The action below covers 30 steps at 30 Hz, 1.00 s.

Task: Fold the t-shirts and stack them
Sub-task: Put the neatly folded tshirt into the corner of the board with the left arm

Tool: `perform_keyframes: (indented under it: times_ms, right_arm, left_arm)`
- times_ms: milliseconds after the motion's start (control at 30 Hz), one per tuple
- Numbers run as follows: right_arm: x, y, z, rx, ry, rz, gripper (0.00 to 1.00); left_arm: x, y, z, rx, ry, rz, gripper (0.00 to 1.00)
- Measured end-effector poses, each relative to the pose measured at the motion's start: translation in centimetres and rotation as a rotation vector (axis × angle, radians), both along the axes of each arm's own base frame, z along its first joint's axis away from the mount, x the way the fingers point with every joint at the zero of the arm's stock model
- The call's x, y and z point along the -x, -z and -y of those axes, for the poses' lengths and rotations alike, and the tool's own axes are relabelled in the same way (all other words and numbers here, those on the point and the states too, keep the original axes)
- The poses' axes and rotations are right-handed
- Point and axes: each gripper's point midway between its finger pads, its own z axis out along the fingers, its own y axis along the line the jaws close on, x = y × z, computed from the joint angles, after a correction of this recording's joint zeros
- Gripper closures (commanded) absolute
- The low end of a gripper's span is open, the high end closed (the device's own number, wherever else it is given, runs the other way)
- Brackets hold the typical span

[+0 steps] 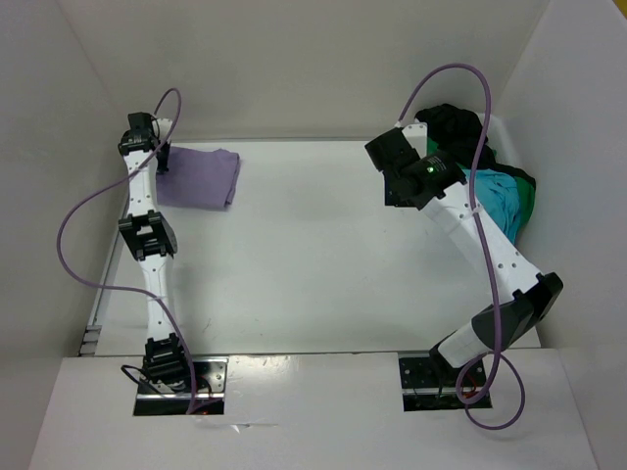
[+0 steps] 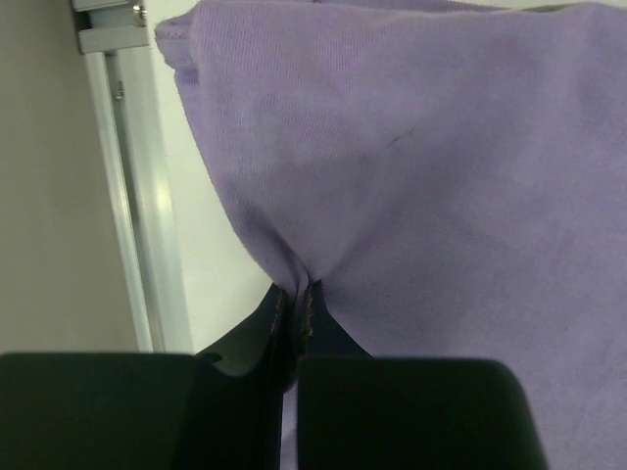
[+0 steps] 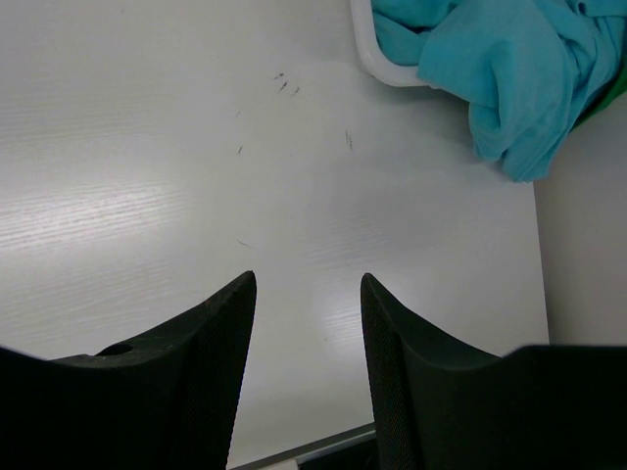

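Note:
A folded lavender purple t-shirt (image 1: 199, 177) lies at the table's far left. My left gripper (image 1: 162, 162) is shut on its near left edge; in the left wrist view the cloth (image 2: 421, 157) bunches between the closed fingertips of the left gripper (image 2: 297, 291). My right gripper (image 1: 392, 181) hovers over bare table left of the bin, open and empty, as the right wrist view shows (image 3: 307, 284). The turquoise blue t-shirt (image 1: 495, 196) (image 3: 509, 69), the black t-shirt (image 1: 453, 125) and a strip of the bright green t-shirt (image 1: 527, 208) lie heaped in the bin.
A white plastic bin (image 3: 377, 61) stands at the far right against the wall. White walls enclose the table on three sides. An aluminium rail (image 2: 137, 196) runs along the table's left edge. Purple cables loop from both arms.

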Motion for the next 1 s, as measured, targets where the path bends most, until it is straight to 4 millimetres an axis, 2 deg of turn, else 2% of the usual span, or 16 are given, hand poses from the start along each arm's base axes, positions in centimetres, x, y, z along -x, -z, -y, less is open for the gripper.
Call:
perform_keyframes:
  times_ms: [133, 300, 367, 400, 433, 467, 500, 567, 833, 933, 1000]
  right_arm:
    - [0.2, 0.1, 0.3, 0.007, 0.004, 0.001, 0.47]
    - [0.4, 0.0, 0.4, 0.008, 0.006, 0.003, 0.47]
    - [0.4, 0.0, 0.5, 0.008, 0.005, 0.004, 0.47]
    - [0.4, -0.1, 0.5, 0.008, 0.006, 0.004, 0.47]
    - [0.4, -0.1, 0.5, 0.008, 0.006, 0.004, 0.47]
    - [0.4, -0.1, 0.5, 0.008, 0.006, 0.004, 0.47]
    - [0.4, -0.1, 0.5, 0.008, 0.006, 0.004, 0.47]
    - [0.4, -0.1, 0.5, 0.008, 0.006, 0.004, 0.47]
    - [0.6, 0.2, 0.6, 0.011, 0.006, -0.003, 0.46]
    - [0.7, -0.1, 1.0, 0.012, 0.025, 0.009, 0.37]
    - [0.7, -0.4, 1.7, 0.004, 0.05, 0.022, 0.34]
  left_arm:
    - [0.0, -0.1, -1.0, -0.026, -0.032, 0.009, 1.0]
    - [0.0, -0.6, -4.0, -0.061, -0.096, 0.049, 0.99]
    - [0.0, -0.9, -5.0, -0.066, -0.12, 0.065, 0.88]
    - [0.1, -1.0, -5.4, -0.067, -0.129, 0.07, 0.79]
    - [0.2, -1.0, -5.9, -0.068, -0.144, 0.076, 0.63]
    - [0.2, -1.1, -6.3, -0.074, -0.149, 0.078, 0.29]
    - [0.2, -1.2, -6.6, -0.08, -0.154, 0.082, 0.17]
    - [0.2, -1.4, -7.0, -0.089, -0.172, 0.093, 0.06]
    - [-0.1, -2.4, -7.6, -0.14, -0.2, 0.113, 0.0]
    - [0.0, -4.2, -6.9, -0.133, -0.184, 0.125, 0.0]
    - [0.1, -6.6, -5.8, -0.112, -0.154, 0.145, 0.0]
